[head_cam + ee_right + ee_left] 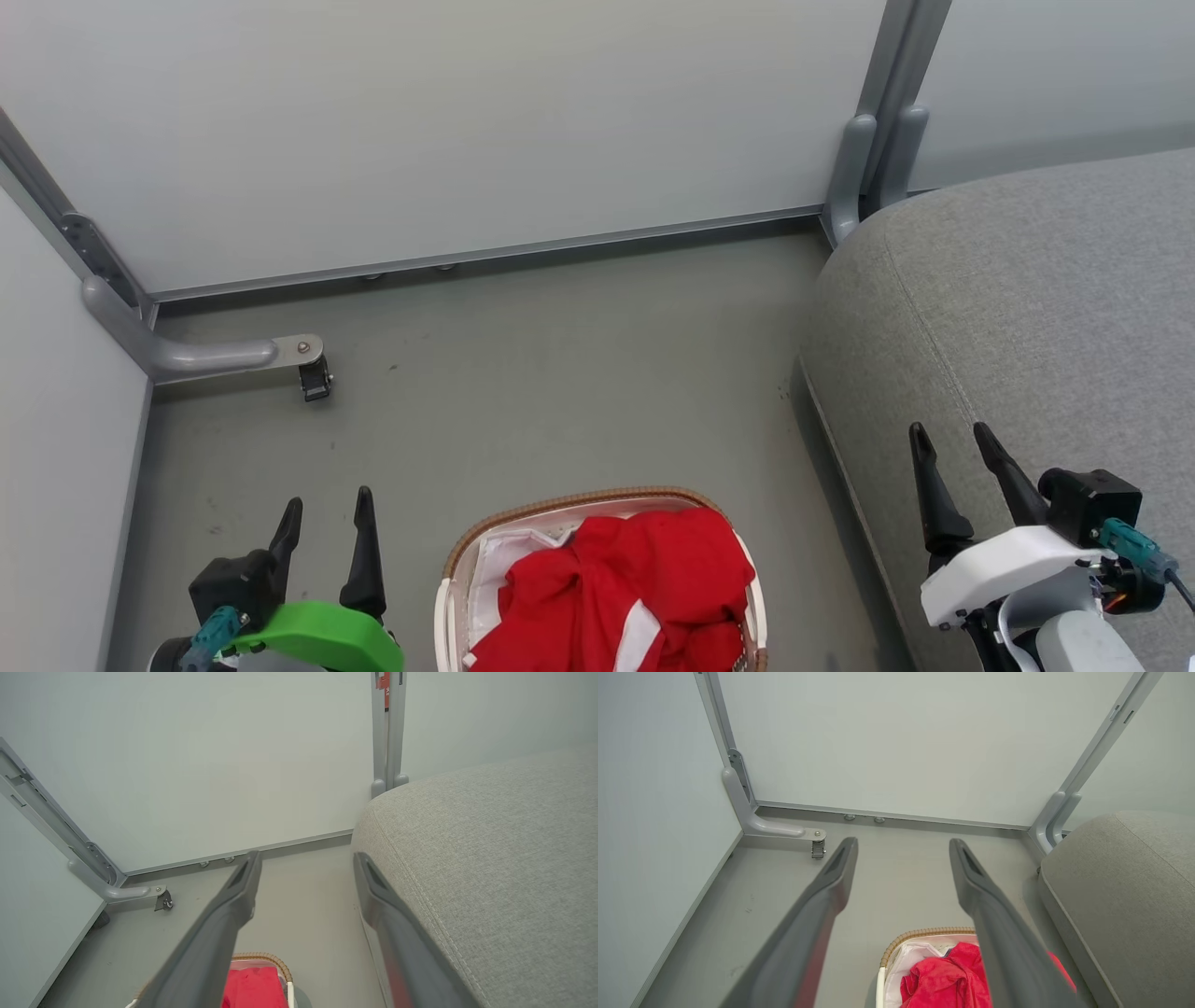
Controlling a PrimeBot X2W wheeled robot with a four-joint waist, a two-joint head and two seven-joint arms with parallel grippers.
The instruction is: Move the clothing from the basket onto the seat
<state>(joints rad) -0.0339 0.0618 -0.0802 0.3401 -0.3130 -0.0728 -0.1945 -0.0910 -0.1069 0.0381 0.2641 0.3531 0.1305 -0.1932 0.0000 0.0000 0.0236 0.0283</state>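
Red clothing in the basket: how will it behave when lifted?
Likely floppy: the clothing lies crumpled in folds and should drape from a pinch. Probably light, being thin fabric. Heaped to the rim of the basket, it may drag over it.

I log the clothing (644,569) as soft red cloth, the basket (551,507) as white plastic with a brown woven-look rim, the seat (1027,308) as coarse grey weave, the floor (560,373) matt, the bracket (215,355) smooth metal.
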